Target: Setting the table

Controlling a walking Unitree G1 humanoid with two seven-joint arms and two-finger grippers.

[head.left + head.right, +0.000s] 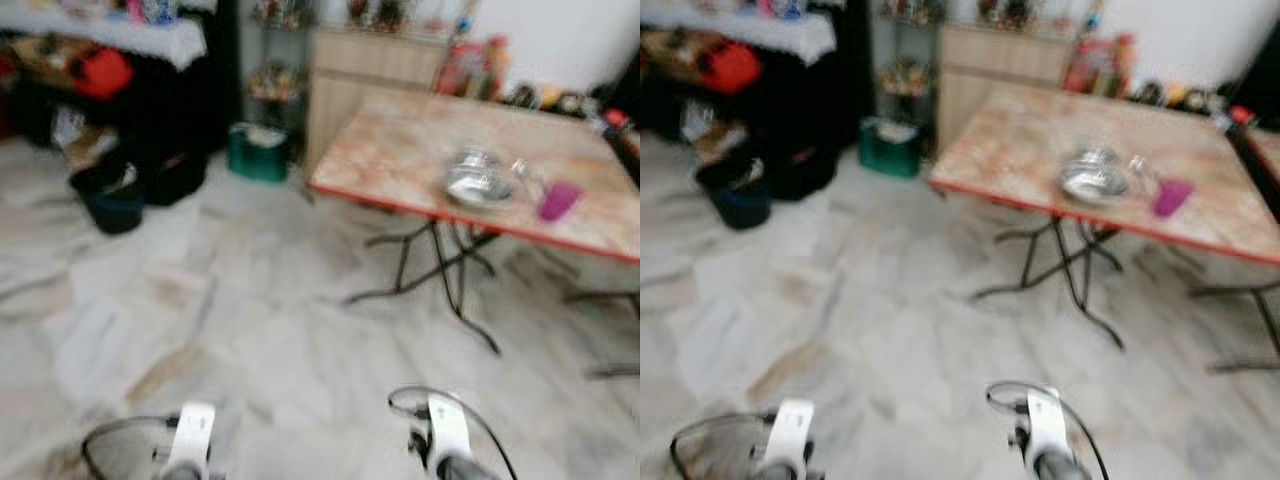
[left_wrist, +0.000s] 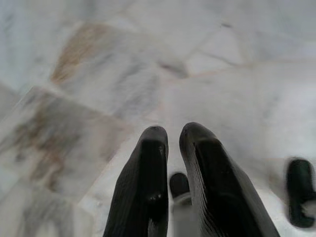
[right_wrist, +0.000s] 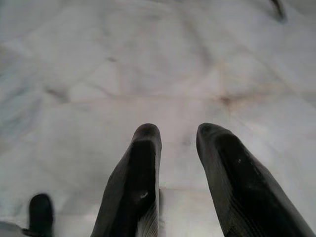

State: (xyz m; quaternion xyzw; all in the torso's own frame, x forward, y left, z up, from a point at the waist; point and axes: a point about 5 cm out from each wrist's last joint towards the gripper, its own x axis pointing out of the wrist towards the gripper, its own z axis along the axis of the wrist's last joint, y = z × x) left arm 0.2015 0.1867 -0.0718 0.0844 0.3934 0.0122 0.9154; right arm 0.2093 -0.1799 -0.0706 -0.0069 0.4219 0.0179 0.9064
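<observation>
A folding surface [image 1: 400, 150] with a marbled pink top and a red edge is standing at the far right of a room floored in pale marble tiles [image 1: 230, 330], its black crossed legs [image 1: 440, 270] showing underneath. Sitting toward the near right edge of that surface are a shiny metal bowl [image 1: 478, 178] and, just to its right, a purple cup [image 1: 559, 200]; something small and glassy is lying between them, too blurred to identify. The robot is standing well back from the surface, both silver arms hanging low at the near edge of the scene (the head views are soft with blur).

The left gripper [image 2: 172, 136] is pointing down at the floor tiles, its two black fingers [image 2: 148, 182] sitting narrowly apart and holding nothing. The right gripper [image 3: 177, 133] is likewise hanging over bare marble, its fingers [image 3: 136, 182] spread a little wider and also empty.

Along the far wall, a pale wooden cabinet [image 1: 375, 70] is standing behind the surface, with bottles and jars [image 1: 470, 65] crowding to its right. A green box [image 1: 258, 150] is resting on the floor near the cabinet, and a dark bucket [image 1: 108, 195] is sitting further left, beside black storage draped with a white cloth [image 1: 130, 30] and carrying a red item [image 1: 100, 72].
</observation>
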